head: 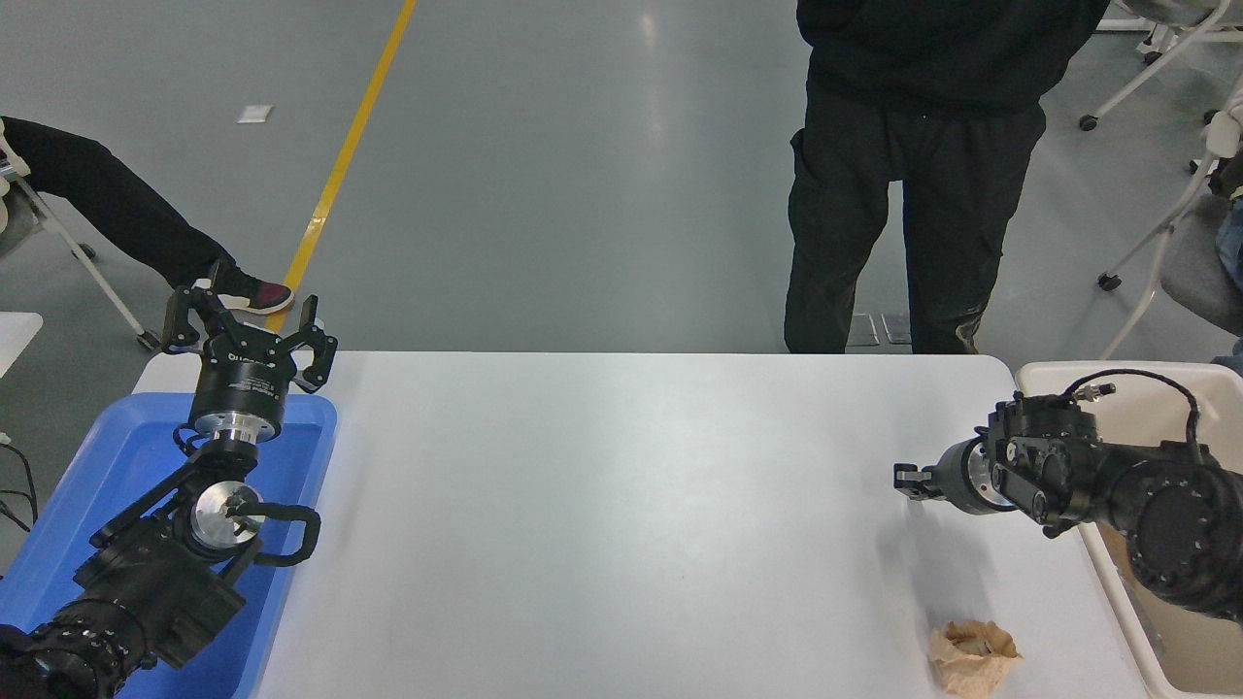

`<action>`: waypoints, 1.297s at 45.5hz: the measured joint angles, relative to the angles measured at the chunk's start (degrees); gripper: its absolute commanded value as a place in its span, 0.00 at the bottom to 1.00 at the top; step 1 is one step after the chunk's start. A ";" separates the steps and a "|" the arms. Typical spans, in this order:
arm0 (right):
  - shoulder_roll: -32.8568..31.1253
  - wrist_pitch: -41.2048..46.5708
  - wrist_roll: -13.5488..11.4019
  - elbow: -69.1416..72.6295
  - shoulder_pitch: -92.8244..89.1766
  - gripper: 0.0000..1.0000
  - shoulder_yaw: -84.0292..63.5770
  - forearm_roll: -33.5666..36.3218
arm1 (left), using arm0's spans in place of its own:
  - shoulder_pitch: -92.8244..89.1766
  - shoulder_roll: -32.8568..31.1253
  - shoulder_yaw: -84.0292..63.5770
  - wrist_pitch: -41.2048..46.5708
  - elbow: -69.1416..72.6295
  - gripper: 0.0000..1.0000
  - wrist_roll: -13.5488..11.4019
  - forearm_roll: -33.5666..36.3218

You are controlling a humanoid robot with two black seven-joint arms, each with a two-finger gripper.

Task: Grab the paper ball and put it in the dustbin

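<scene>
The tan-brown paper ball [972, 656] lies on the white table [621, 505] near its front right edge. My right gripper [907, 480] hovers above the table, pointing mostly down, behind the ball and apart from it; it is seen side-on and holds nothing that shows. The cream-beige dustbin [1146, 408] stands off the table's right end, partly hidden by my right arm. My left gripper [245, 328] is parked open and empty at the far left, above the blue tray.
A shallow blue tray [117, 456] sits under my left arm at the table's left end. A person in black [913, 175] stands at the far side. A seated person's leg [117, 214] and chair frames are on the floor beyond.
</scene>
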 measured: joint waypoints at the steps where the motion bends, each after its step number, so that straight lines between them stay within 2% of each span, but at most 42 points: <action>1: 0.03 0.00 0.00 0.00 0.02 0.00 0.01 0.03 | 0.00 0.00 0.00 0.00 0.00 0.99 0.00 0.00; 16: -2.00 1.73 0.07 2.75 2.46 0.00 1.29 1.13 | 0.00 0.00 0.00 0.00 0.00 0.99 0.00 -0.02; 35: -12.85 3.96 0.02 26.77 20.76 0.00 1.53 0.98 | 0.00 0.00 0.00 0.00 -0.02 0.99 0.00 -0.02; 36: -13.32 4.30 0.01 27.74 21.71 0.12 1.48 0.95 | 0.00 0.00 0.00 0.00 -0.02 0.99 0.00 0.00; 40: -14.88 6.24 0.01 31.55 25.33 0.87 1.32 0.93 | 0.00 0.00 0.00 0.00 -0.02 0.99 0.00 -0.01; 41: -15.30 6.72 0.00 32.38 26.40 1.00 1.28 0.93 | 0.00 0.00 0.00 0.00 -0.02 0.99 0.00 -0.01; 49: -17.02 10.20 -0.01 36.47 33.03 1.00 0.96 2.08 | 0.00 0.00 0.00 0.00 -0.02 0.99 0.00 -0.01; 59: -19.47 18.79 -0.05 41.49 43.99 1.00 -2.04 5.26 | 0.00 0.00 0.00 0.00 -0.02 0.99 0.00 -0.02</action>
